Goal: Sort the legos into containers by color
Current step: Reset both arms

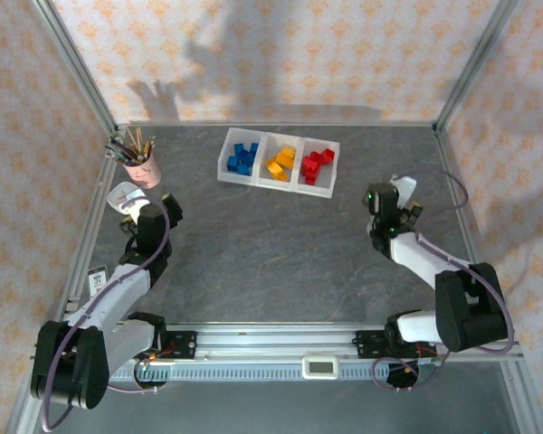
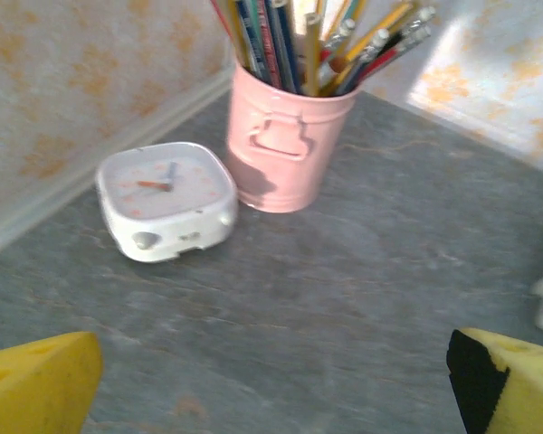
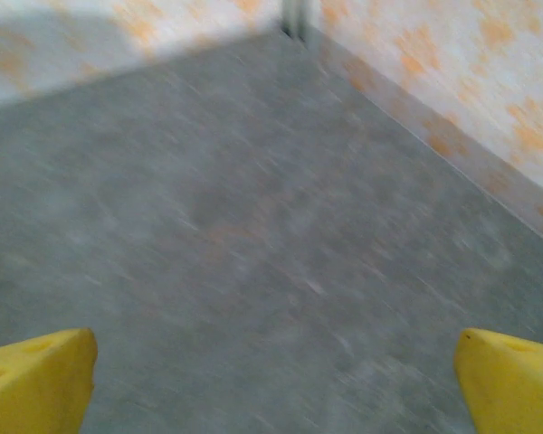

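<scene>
Grey table [image 1: 281,262], top view. Containers [image 1: 223,158]: three-bin tray, upper centre of frame. Left gripper [image 2: 271,384], arm at left of frame: jaws spread wide, empty, facing pink cup [image 2: 285,136] of pencils with white clock [image 2: 167,199] just beside it. Right gripper [image 3: 271,384], arm at right: jaws spread wide, nothing between them, bare table beneath. Legos [image 1: 281,162] lie in the tray: blue left bin, yellow-orange middle, red right.

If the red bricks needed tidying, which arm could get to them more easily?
Probably the right. The right tool, open and empty, sits off the right end of the tray, nearest the red legos. The left tool, also open, is by the pink cup, past the blue end.
</scene>
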`<action>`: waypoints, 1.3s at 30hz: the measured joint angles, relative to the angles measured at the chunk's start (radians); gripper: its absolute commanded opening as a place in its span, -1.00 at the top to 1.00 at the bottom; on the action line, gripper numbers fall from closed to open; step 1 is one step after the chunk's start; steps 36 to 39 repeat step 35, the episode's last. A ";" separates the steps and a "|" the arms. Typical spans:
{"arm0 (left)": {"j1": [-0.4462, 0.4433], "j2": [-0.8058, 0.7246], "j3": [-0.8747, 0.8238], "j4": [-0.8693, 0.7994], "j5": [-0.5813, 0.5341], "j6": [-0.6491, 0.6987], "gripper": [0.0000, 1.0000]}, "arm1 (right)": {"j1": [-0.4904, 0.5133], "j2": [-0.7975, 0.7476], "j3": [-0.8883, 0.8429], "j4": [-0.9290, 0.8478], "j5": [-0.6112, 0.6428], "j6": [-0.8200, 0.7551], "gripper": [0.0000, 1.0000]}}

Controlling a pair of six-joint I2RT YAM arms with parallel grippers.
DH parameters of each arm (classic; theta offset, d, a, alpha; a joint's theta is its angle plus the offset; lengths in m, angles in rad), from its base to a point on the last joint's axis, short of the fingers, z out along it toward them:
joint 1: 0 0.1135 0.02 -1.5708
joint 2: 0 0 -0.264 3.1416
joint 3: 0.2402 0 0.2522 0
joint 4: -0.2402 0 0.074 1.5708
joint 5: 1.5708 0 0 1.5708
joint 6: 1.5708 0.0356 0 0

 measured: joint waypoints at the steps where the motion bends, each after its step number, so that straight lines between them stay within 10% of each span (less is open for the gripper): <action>1: 0.014 0.002 -0.042 0.067 -0.003 0.037 -0.98 | -0.010 0.010 -0.047 0.058 0.004 -0.015 -1.00; 18: 0.042 0.508 -0.244 1.046 0.251 0.340 -0.99 | -0.138 0.194 -0.318 0.861 -0.363 -0.179 -1.00; 39: 0.055 0.527 -0.185 1.041 0.222 0.331 -0.99 | -0.163 0.197 -0.316 0.891 -0.476 -0.187 -1.00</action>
